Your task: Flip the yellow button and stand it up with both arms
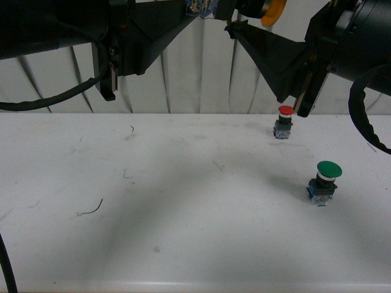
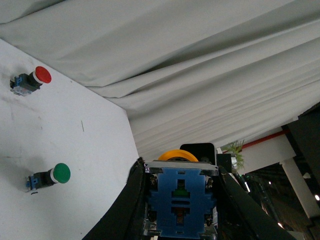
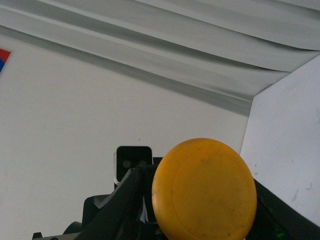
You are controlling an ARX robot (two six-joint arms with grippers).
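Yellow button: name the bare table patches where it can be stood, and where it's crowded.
Free: left and middle of the table, from the curtain to the near edge, bar a wire scrap. Also the near right corner, in front of the green button. Crowded: the right side, around the red button and green button.

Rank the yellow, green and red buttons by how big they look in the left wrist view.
1. yellow button: largest by far, though it sits right at the camera, so nearness inflates it.
2 and 3. green button and red button: they look about alike, so they are not ranked.
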